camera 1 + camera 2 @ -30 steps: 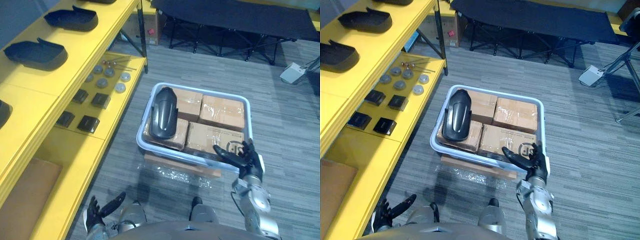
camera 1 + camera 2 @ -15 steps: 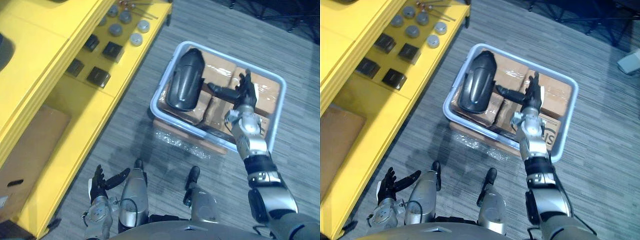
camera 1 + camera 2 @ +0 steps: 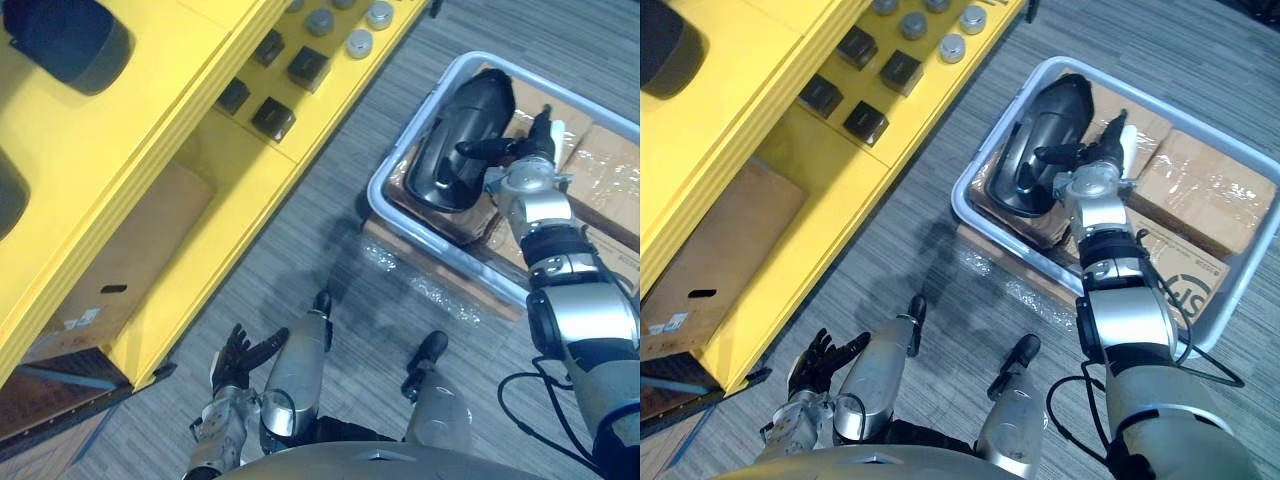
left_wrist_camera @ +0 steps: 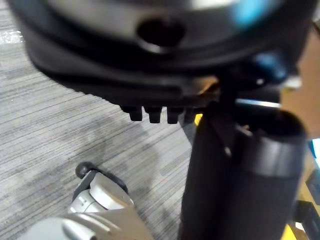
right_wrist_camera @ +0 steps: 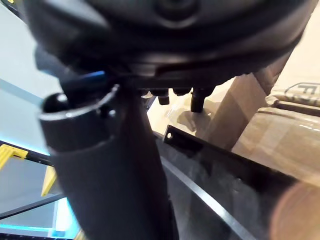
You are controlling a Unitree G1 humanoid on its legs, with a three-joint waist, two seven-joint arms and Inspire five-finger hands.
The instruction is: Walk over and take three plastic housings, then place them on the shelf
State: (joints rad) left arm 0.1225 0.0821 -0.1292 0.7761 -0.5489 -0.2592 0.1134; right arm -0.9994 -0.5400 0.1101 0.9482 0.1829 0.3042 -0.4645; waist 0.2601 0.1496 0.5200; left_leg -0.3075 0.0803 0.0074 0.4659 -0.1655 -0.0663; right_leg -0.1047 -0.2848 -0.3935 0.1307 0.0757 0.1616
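A black plastic housing point(image 3: 462, 140) lies on cardboard boxes point(image 3: 1205, 190) inside a grey bin point(image 3: 400, 215) on the floor. My right hand point(image 3: 524, 168) is open beside the housing's right edge. Its thumb reaches across the housing's top and its fingers point straight over the boxes. In the right wrist view the housing's dark glossy surface point(image 5: 215, 170) lies just past the thumb. Two more black housings point(image 3: 70, 40) rest on the yellow shelf's top level point(image 3: 170, 110). Low by my side, my left hand point(image 3: 238, 362) hangs open with nothing in it.
The shelf's lower level carries black square blocks point(image 3: 272, 118) and grey discs point(image 3: 360, 42). A brown cardboard box point(image 3: 120, 265) sits under the shelf. The bin rests on a flat wrapped package point(image 3: 420, 280). Grey floor lies between shelf and bin.
The camera view has swung, shifting the whole picture. My right hand has moved from the bin's front rim up to the housing, its thumb now over it. The left hand stays low.
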